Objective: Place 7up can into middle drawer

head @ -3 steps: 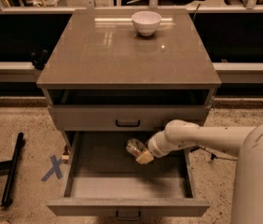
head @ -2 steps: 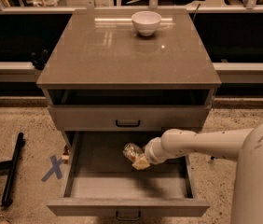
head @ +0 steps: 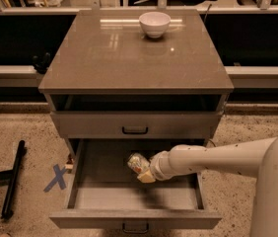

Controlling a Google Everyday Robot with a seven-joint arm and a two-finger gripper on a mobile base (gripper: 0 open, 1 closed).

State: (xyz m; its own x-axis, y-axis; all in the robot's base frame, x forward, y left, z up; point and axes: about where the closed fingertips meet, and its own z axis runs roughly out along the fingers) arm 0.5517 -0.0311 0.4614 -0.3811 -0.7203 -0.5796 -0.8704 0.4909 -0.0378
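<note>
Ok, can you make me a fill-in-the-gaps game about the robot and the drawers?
1. The gripper, over the open middle drawer, is letting go of the ____.
2. The white bowl sits on ____ of the cabinet.
3. The upper drawer front is ____, not open.
Missing words: 7up can; top; shut.

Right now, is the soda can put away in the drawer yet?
Almost. The middle drawer is already pulled open. The gripper is letting go of the 7up can over its grey floor. Left: finish letting go.
</note>
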